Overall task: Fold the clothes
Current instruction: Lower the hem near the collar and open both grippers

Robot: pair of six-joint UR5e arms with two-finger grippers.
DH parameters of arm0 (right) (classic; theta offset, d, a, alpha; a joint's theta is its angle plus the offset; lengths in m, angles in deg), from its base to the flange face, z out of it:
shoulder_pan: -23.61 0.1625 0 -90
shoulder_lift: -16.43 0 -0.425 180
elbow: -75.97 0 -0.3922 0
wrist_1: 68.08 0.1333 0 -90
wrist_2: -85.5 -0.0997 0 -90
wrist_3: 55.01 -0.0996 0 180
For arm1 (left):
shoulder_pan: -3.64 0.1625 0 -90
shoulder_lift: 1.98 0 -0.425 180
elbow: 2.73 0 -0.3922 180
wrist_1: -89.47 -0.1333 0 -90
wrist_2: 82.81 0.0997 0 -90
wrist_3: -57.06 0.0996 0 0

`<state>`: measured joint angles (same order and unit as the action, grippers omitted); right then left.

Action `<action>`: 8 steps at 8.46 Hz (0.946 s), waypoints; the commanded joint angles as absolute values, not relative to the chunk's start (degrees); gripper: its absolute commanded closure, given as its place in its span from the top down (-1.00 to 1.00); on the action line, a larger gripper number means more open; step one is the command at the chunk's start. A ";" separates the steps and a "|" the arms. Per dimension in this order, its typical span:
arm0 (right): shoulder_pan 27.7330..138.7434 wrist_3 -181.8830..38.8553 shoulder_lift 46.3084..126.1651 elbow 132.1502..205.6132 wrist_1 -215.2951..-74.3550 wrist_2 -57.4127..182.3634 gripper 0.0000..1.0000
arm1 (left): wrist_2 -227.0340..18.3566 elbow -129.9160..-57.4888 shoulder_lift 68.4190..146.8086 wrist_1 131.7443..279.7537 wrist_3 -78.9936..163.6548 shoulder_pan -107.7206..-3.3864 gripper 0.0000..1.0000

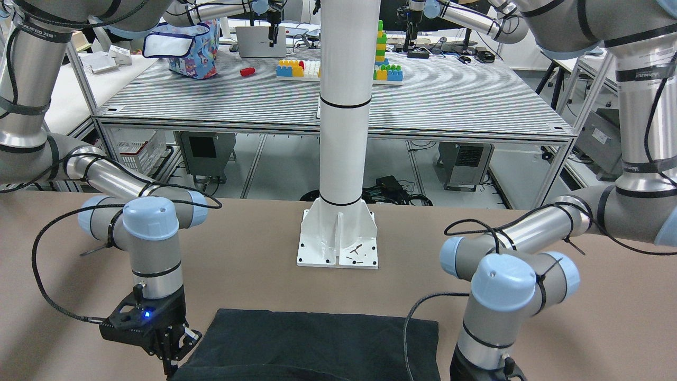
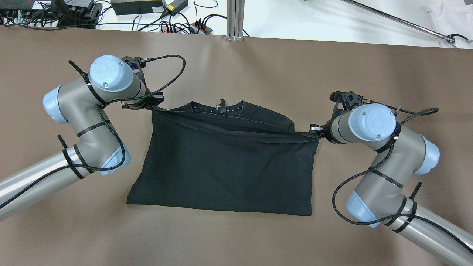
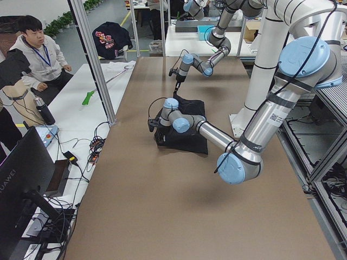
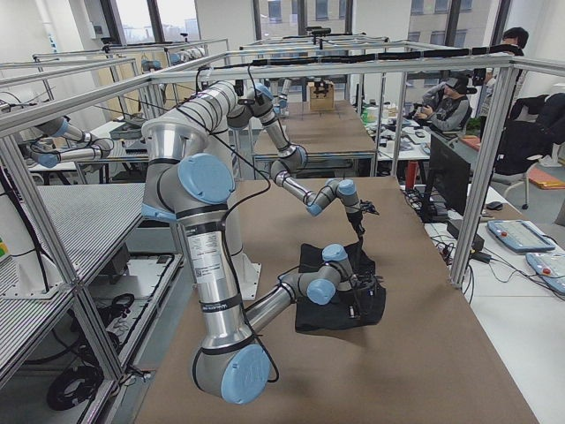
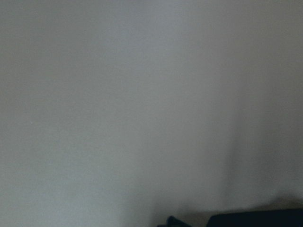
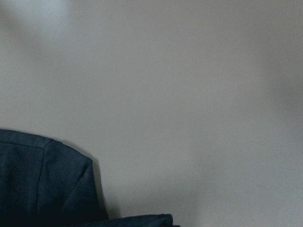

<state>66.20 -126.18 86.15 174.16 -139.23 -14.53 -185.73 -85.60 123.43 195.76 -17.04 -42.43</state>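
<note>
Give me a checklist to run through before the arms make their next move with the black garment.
1. Left gripper holds a corner of the black garment: ok, fabric is drawn to it.
2. Right gripper holds the other corner: ok.
3. Edge taut between them: ok.
4. Held edge parallel to the free hem: not ok, the left end sits farther from the robot.
5. Free hem flat on the table: ok.
6. Lower layers smooth: cannot tell, covered.

Plain blk garment (image 2: 229,166), brown table (image 2: 236,240); arms (image 2: 83,114) grey w/ pale-blue caps (image 2: 111,74); white pillar (image 1: 344,132).
</note>
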 commanded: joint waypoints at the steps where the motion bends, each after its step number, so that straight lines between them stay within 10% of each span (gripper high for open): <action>1: 66.23 -126.03 84.11 169.49 -136.55 -14.52 0.08 | -185.90 -84.82 123.53 197.57 -14.14 -42.59 -1.00; 2: 66.76 -124.81 82.54 170.36 -136.37 -14.96 0.84 | -187.12 -87.26 123.01 197.92 -9.61 -43.02 0.48; 3: 69.11 -123.75 81.74 173.15 -137.33 -15.40 0.87 | -190.26 -91.72 121.09 197.75 -5.64 -44.33 0.99; 8: 68.00 -118.38 83.58 175.56 -136.46 -17.69 0.88 | -197.42 -112.33 101.50 201.76 -4.11 -37.78 1.00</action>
<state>68.85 -118.80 83.15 174.99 -136.59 -17.74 -197.33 -107.40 108.41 198.46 -4.05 -42.45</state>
